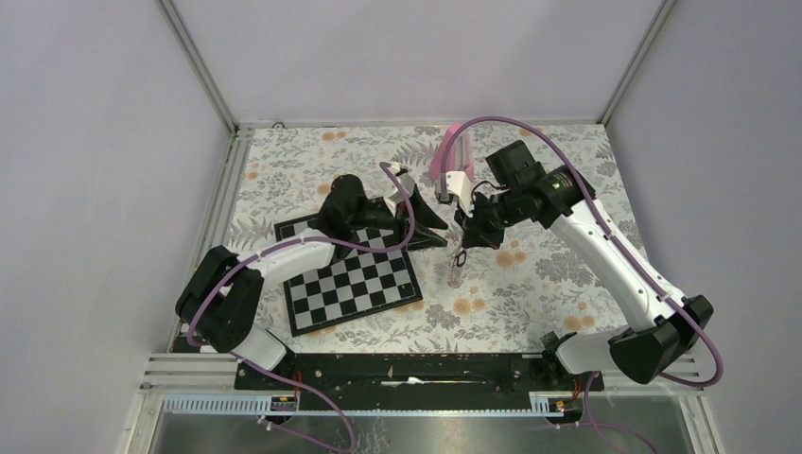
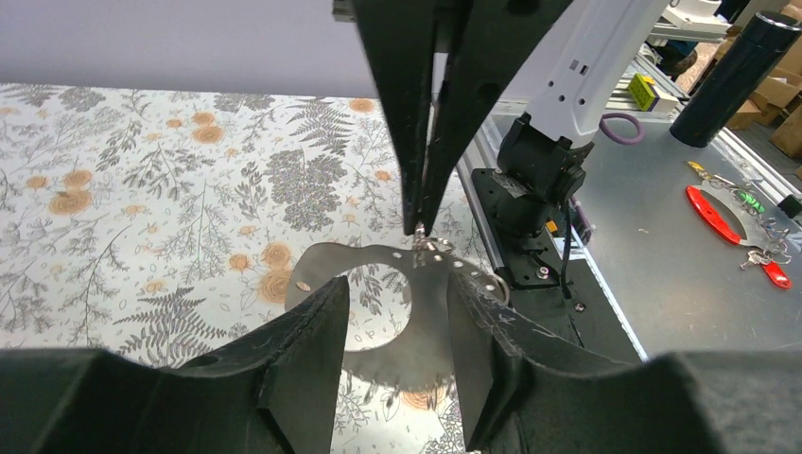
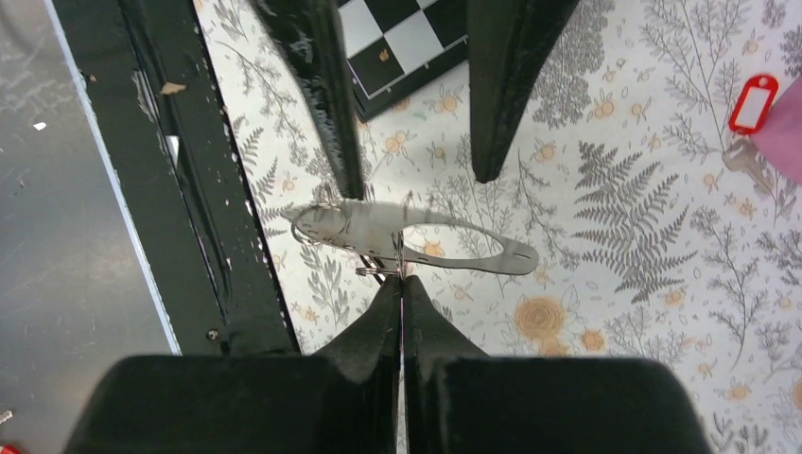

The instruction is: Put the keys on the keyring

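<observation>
Right end effector clamped shut on flat silvery metal keyring, long axis 9-to-3 o'clock in its wrist view, left end effector part-open astride it; red plastic-headed key and thin dark-silver metal key lie at 2 o'clock on the floral table, well apart.

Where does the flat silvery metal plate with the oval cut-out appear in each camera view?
Top external: the plate, tiny, at centre, right of the black-and-white chessboard.
Left wrist: lower centre.
Right wrist: centre, lying crosswise.
Shared landmark: the right hand, its shut black fingertips pinching the plate's edge.
</observation>
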Motion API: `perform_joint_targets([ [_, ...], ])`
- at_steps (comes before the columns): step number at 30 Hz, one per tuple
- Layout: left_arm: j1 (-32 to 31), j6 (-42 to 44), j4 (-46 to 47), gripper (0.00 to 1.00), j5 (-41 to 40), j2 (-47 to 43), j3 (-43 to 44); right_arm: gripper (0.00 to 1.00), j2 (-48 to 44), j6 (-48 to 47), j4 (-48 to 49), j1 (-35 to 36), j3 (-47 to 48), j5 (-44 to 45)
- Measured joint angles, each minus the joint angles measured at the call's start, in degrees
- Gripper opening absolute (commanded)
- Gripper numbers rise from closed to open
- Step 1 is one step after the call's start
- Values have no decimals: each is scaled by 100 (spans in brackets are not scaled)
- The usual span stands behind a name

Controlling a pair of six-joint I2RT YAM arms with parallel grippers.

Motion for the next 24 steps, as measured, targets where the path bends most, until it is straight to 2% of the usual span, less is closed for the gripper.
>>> perform_joint_targets([
  [10,-326,-136,463,44,87,131,0,0,341,149,-374,286,516,361],
  [16,-361,-376,791,39,68,337,-2,0,400,205,-463,343,527,455],
  [21,-356,-505,994,30,68,350,-2,0,400,201,-538,348,525,461],
  [24,-356,-540,1032,29,68,350,-2,0,400,197,-540,350,525,461],
])
